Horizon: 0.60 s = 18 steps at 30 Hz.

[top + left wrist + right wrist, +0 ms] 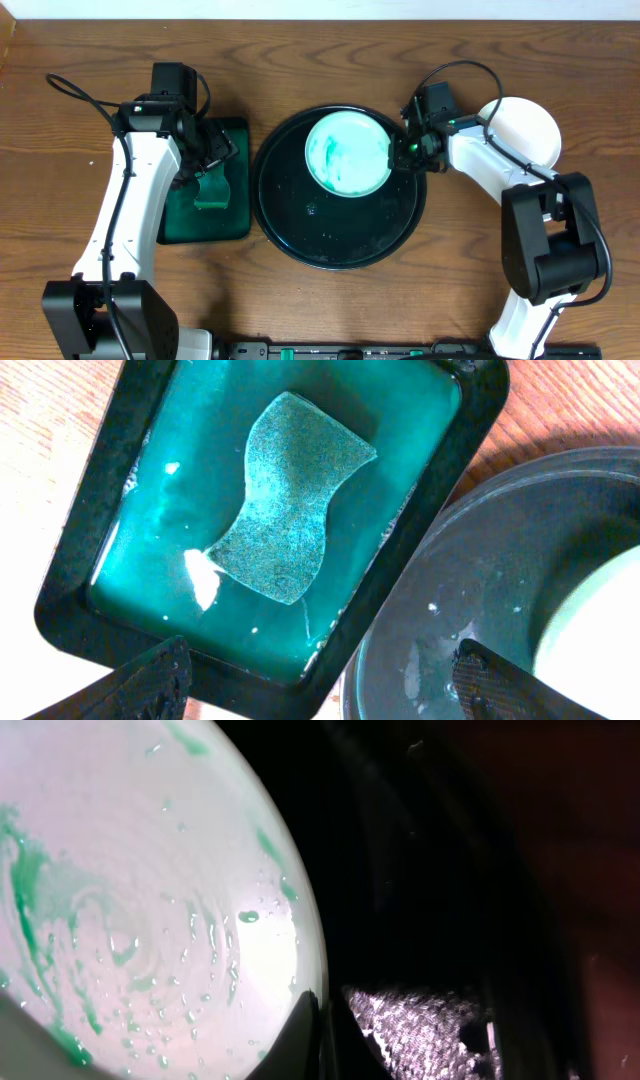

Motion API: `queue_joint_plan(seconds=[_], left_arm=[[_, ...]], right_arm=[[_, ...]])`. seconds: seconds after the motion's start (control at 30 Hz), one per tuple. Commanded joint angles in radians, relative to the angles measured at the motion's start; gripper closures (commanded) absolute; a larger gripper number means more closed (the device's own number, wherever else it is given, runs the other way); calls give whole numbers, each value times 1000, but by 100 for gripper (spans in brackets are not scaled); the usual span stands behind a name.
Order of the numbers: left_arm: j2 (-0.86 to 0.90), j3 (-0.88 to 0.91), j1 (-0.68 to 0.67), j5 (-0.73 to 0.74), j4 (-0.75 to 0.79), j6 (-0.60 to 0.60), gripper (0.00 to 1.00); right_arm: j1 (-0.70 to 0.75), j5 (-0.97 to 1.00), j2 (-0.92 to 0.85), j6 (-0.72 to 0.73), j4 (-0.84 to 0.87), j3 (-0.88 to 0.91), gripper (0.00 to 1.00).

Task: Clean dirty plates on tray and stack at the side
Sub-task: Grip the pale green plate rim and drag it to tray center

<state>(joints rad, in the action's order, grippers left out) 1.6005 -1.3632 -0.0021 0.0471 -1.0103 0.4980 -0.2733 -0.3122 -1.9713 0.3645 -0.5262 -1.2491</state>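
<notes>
As things lie, progress: partway, I judge; white plate [530,130] sits clean, right of tray [330,235].
Left to do: plate [347,152], on tray's far half, smeared green.
Right gripper [403,152]: pinching plate's right rim.
Left gripper [207,165]: spread, over sponge [285,500], left of tray.

Round pale mint plate [347,152] carries teal-green swirl smears. Large round glossy tray [330,235] is black. Wavy foam sponge [285,500] is speckled green, sitting in teal liquid [180,530].
</notes>
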Motion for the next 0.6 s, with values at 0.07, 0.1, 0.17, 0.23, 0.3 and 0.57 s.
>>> queue_joint_plan(seconds=[0.07,0.1,0.17,0.23,0.3,0.57], left_arm=[[-7,7,0,-2,-3,5,16],[-7,7,0,-2,-3,5,16],[-7,7,0,-2,-3,5,16],[-7,7,0,-2,-3,5,16],[-7,7,0,-2,-3,5,16],[-7,7,0,-2,-3,5,16]], right_arm=[[-54,69,19,-51,-68,1,98],[-60,69,19,-51,-69,1,93],[-67,75,19,-51,-54,1,73],[-67,76,19,-51,-32,1,58],[-67,76,18,-51,-5,1,59],[-69,76,-18,-51,87,1,89]])
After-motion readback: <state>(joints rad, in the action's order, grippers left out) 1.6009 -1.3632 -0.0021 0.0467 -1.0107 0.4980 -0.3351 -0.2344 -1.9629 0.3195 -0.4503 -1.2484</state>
